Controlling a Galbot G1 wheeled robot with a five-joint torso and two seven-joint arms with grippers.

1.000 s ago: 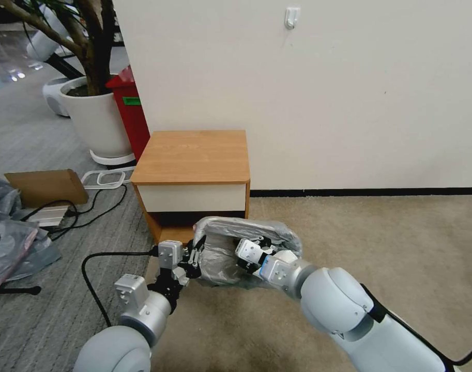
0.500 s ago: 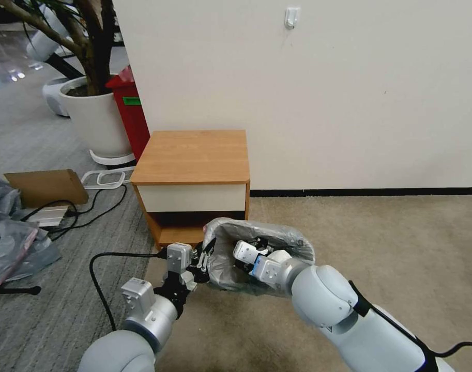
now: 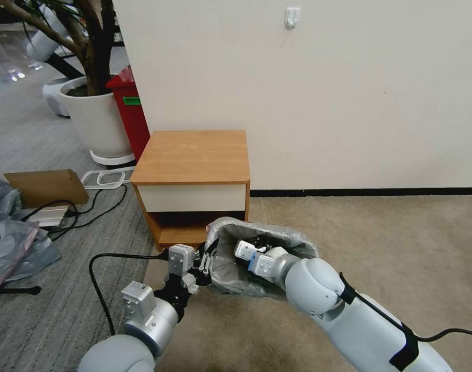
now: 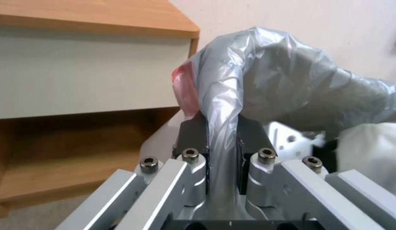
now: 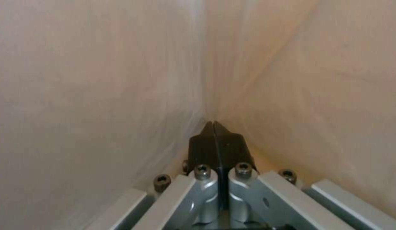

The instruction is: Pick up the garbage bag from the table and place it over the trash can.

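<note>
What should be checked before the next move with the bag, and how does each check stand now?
1. Left gripper clamped on the bag rim: ok, plastic pinched between shut fingers.
2. Right gripper inside the bag: ok, fingers shut with plastic all around; whether they pinch any cannot tell.
3. Bag mouth open: ok, spread between both arms in the head view.
4. Bag off the table: ok, held in front of it, low.
5. Trash can seated under the bag: cannot tell, plastic hides it.
6. Cable on the floor away from the left arm: not ok, it runs close beside it.
</note>
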